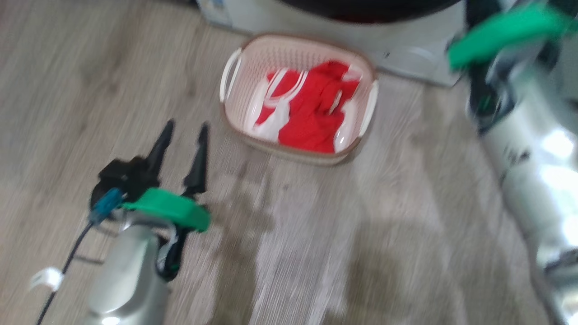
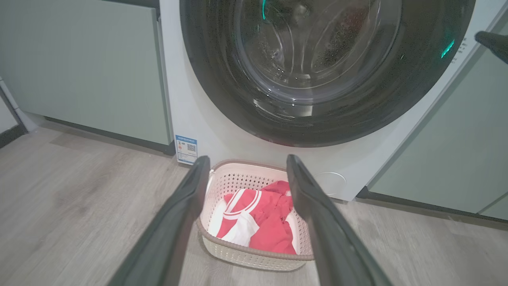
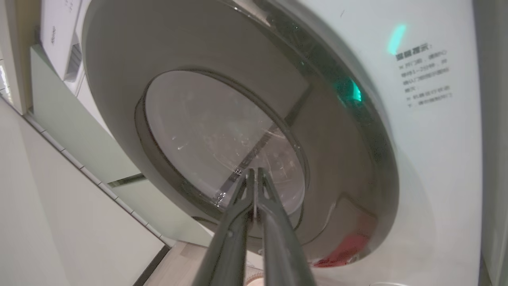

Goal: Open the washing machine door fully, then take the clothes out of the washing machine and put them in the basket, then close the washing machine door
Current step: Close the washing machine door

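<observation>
– Left pincer lower than the right. Fingers spread wide apart, nothing between them. Hangs over the wood floor.
– Aimed at what?
– Basket, straight ahead between the two fingers in the left wrist view. It sits on the floor just in front of the washing machine, close below the blue sticker.
– Contents?
– Clothes, red with white stripes and panels, heaped inside, below the brown rim.
– Washing machine door?
– Lies flat against the white front in the left wrist view. Black rim, clear glass bowl at centre.
– Right pincer?
– Up at door height, fingers pressed together, holding nothing. Tips point at the lower part of the door glass. Touching or just short of it, cannot tell.
– Surroundings?
– Pale green cabinets on either side of the machine. Head view is smeared; right forearm shows blurred at its right edge.
</observation>
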Tool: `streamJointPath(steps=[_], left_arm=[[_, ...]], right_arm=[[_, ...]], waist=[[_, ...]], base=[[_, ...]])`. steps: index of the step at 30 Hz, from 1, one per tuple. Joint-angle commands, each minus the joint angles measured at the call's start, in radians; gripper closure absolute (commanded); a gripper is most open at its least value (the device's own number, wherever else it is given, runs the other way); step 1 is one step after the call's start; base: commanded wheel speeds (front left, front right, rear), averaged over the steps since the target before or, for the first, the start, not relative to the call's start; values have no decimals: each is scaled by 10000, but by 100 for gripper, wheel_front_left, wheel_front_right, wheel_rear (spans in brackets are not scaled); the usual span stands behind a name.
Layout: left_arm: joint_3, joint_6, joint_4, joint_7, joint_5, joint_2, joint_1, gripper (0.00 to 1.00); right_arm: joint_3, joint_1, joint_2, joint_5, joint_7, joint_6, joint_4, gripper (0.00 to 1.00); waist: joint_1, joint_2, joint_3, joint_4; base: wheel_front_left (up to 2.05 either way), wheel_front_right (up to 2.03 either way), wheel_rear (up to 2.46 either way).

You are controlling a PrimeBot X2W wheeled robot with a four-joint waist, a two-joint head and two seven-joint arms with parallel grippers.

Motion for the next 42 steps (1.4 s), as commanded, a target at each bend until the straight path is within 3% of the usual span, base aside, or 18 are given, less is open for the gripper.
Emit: streamJointPath(steps=[1,2,3,8,15,21,32,42], left_arm=[[525,-59,-155,-67,-81,471,97,0],[599,-59,-78,-67,-84,586,134,0],[650,-59,14,-67,-80,716,155,0],[874,-59,516,-67,3,1368,141,0],[901,-59,1489,-67,-75,1837,-38,0],[904,-59,1624,-67,3,1768,262,0],[1277,-59,1609,-67,207,1426,987,0],[1480,-59,1656,-67,259,1268,1319,0]], right_arm=[[163,425,218,143,-61,-9,-575,51],[200,800,203,178,-61,-9,-768,6],[185,1171,199,192,-61,-9,-948,0],[-163,2996,208,-348,-61,-9,-1792,0],[-2024,5359,300,-2036,-61,-9,-3151,0],[-3208,7144,607,-3231,-61,-9,-4482,0],[-3514,9526,568,-4474,-61,-9,-6573,0],[-3739,10281,611,-4757,-61,-9,-6941,0]], waist=[[0,0,-958,-512],[0,0,-1201,-648],[0,0,-1442,-797],[0,0,-2506,-1563],[0,0,-3370,-2490],[0,0,-3760,-3101],[0,0,-4029,-3549],[0,0,-4104,-3652]], base=[[0,0,0],[0,0,0],[0,0,0],[0,0,0],[0,0,0],[0,0,0],[0,0,0],[0,0,0]])
